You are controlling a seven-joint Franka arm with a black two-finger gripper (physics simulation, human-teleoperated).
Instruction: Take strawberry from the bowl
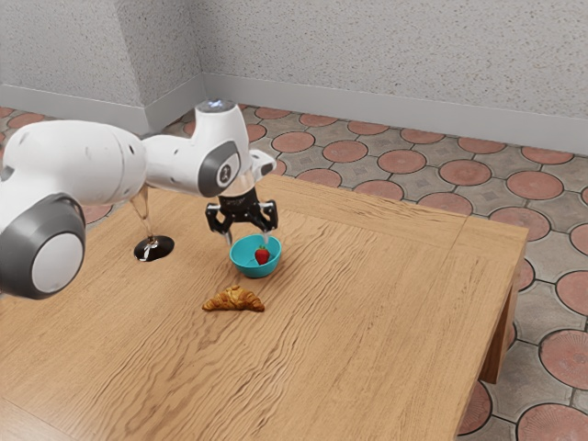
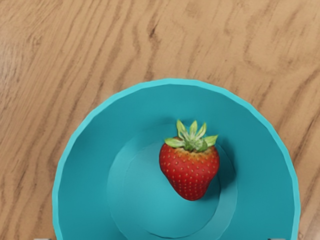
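OK so, strawberry (image 1: pixel 262 255) first: it's sitting inside the turquoise bowl (image 1: pixel 241 266), down on the bottom and a bit off the bowl's middle. In the wrist view you get a really nice look at it, red and seedy, with its green leafy cap pointing out toward the bowl's rim and the tip facing inward. It's casting a soft shadow on the bowl right beside it.

The gripper (image 1: pixel 248 238) is pointing down over the bowl, and its jaws are spread wide, with a big gap between them. Nothing's pinched in there, so the berry is loose in the bowl. The white arm (image 1: pixel 96 165) comes in from the exterior view's left, reaching across to hang the hand over the bowl.

As for the rest, everything goes by the bowl. A golden-brown croissant (image 1: pixel 234 300) is lying on the table near the bowl, on the side closer to the exterior camera, and the two aren't touching. Over toward the exterior view's left from the bowl, well apart from it, there's some upright see-through stemmed thing on a dark, shiny round base (image 1: pixel 153 248). Its upper part is tucked behind the arm, so can't really say what it is. The wooden table (image 1: pixel 367 322) is under the bowl, with wavy grain running all around it.
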